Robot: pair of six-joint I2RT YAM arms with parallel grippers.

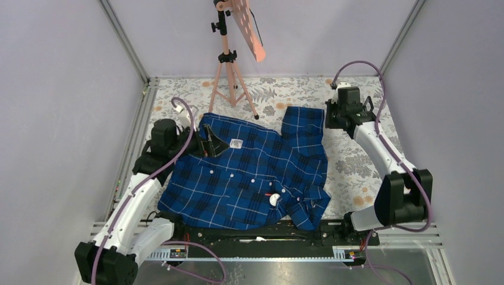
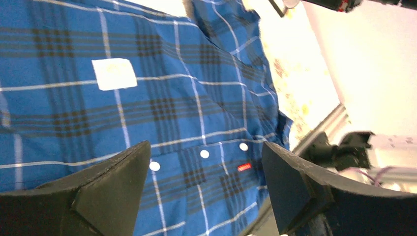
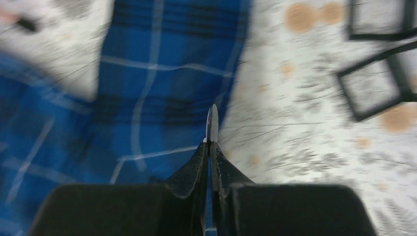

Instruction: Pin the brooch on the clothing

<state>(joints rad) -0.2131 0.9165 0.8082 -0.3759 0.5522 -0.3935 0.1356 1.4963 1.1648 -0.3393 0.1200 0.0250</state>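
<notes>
The clothing (image 1: 249,178), a dark-blue plaid shirt, lies spread on the table with a white patch on its front facing up. My left gripper (image 1: 208,145) hovers over the lower part of the shirt, open; in the left wrist view (image 2: 206,147) white buttons (image 2: 204,154) and the red tag (image 2: 244,167) show between its fingers. My right gripper (image 1: 328,116) is over the sleeve (image 3: 162,73) at the far right, shut (image 3: 212,143) on a thin silvery piece (image 3: 212,123) seen edge-on; whether that is the brooch I cannot tell. A white round disc (image 1: 274,200), larger than the buttons, lies on the shirt front.
A pink tripod stand (image 1: 229,59) rises at the back of the floral tablecloth (image 1: 356,166). Grey walls and metal frame rails (image 1: 134,136) close in both sides. A black rail (image 1: 261,231) runs along the near edge between the arm bases.
</notes>
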